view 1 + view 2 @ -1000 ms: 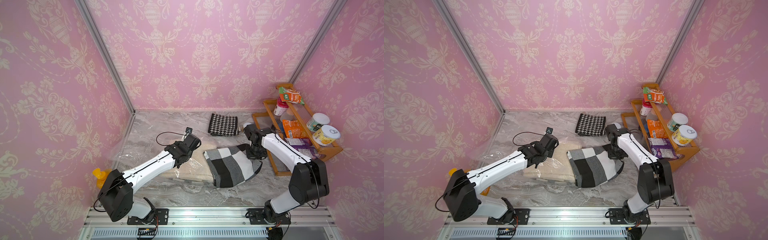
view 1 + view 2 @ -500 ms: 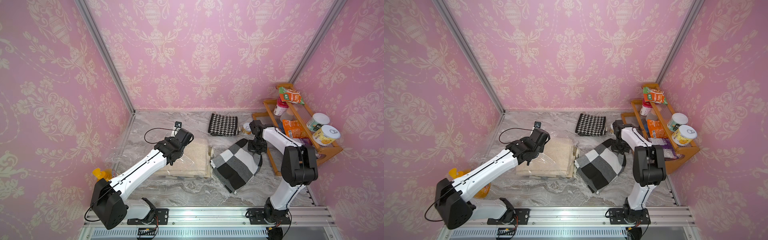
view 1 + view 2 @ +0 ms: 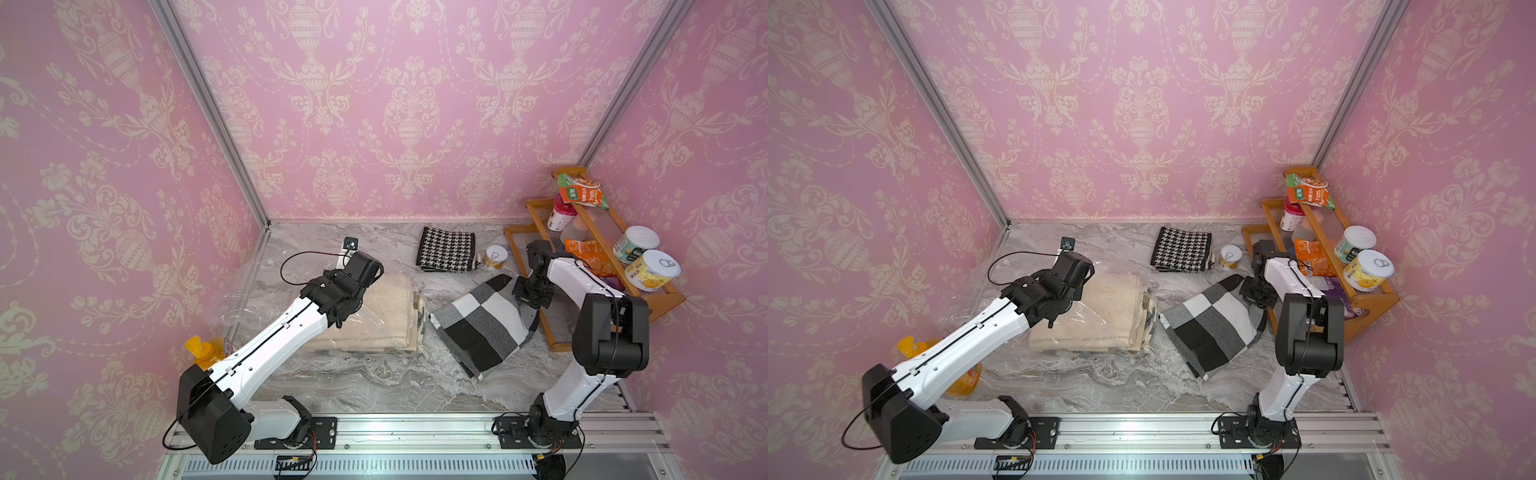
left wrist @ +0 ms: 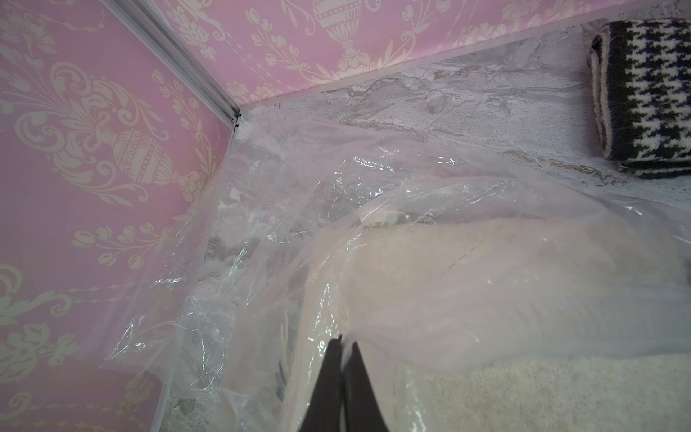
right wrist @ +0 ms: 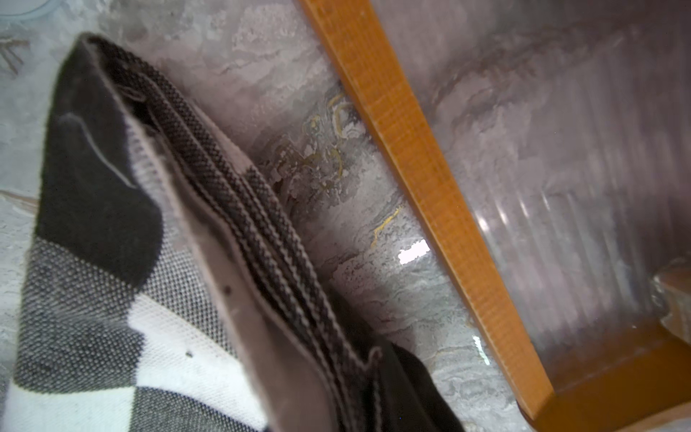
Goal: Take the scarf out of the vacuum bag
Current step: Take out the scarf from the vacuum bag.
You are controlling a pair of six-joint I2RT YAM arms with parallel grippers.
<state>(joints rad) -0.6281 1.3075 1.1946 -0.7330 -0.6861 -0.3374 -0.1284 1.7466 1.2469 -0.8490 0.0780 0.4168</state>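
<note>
Your left claw point(image 4: 343, 342) is clenched on a fold of the vacuum bag point(image 4: 299, 209). In the left wrist view its two black fingers point(image 4: 325, 389) meet, with the clear film pinched between them and drawn up into a peak. In both top views that arm reaches across the left centre of the frame, and its wrist is over the bag. The bag lies crumpled on the marble worktop point(image 3: 374, 382) against the left wall. A cream folded cloth point(image 3: 386, 307) sits inside it under the film.

You will find the checked scarf point(image 3: 482, 324), in black, white and grey, outside the bag. It lies on the worktop right of centre, just beside the bag's right edge.

Your right claw point(image 3: 531, 296) sits at the scarf's upper right corner, next to the low rail of the wooden rack point(image 3: 665, 301). Whether it is released or gripping the cloth cannot be told. The right wrist view shows only the scarf's layered edge running up toward the camera, and no fingertips.

A folded houndstooth scarf point(image 3: 446, 249) lies near the back wall, with a small can point(image 3: 495, 256) just to its right.
</note>
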